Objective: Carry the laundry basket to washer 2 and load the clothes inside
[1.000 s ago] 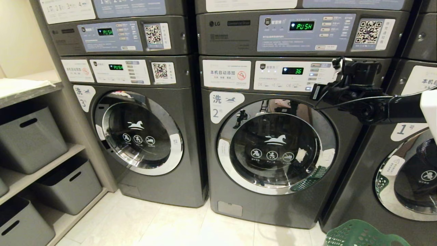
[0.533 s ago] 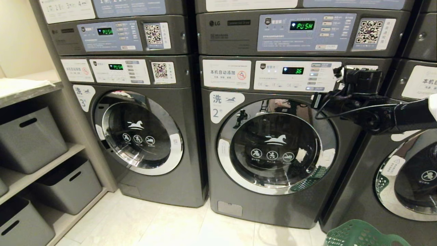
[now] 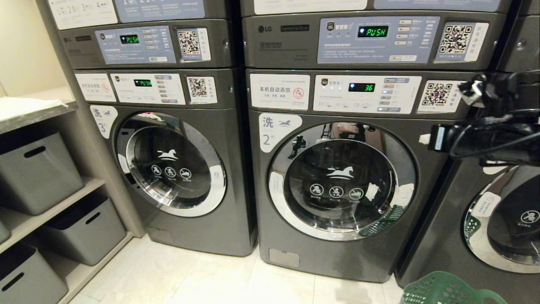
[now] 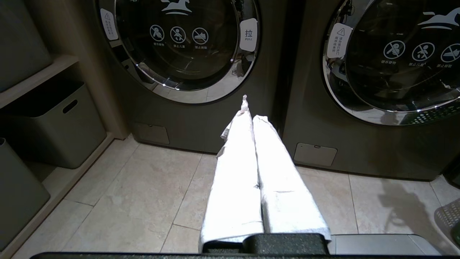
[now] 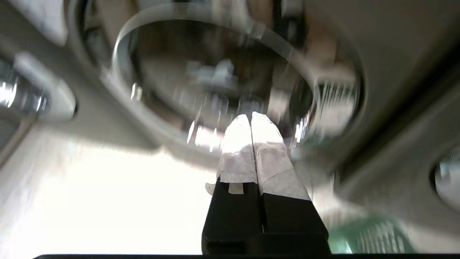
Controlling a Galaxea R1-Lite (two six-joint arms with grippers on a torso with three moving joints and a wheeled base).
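Note:
Washer 2 (image 3: 337,181) stands in the middle of the row with its round door shut and its display lit. The green laundry basket (image 3: 447,291) sits on the floor at the lower right, with only its rim showing; it also appears blurred in the right wrist view (image 5: 370,233). No clothes are visible. My right gripper (image 3: 426,138) hovers, pointing steeply down, off the door's upper right, shut and empty (image 5: 251,117). My left gripper (image 4: 251,111) hangs low over the tiles, shut and empty, pointing at the gap between the left washer and washer 2 (image 4: 395,54).
Washer 3 (image 3: 168,164) stands to the left and washer 1 (image 3: 502,211) to the right, both with doors shut. Dryers are stacked above. Shelves with grey bins (image 3: 38,169) line the left wall. Pale floor tiles (image 3: 190,278) lie in front of the machines.
My right arm has drawn back from washer 2's control panel, moving right and higher, and it uncovers the QR sticker there. The left arm and the basket have not moved.

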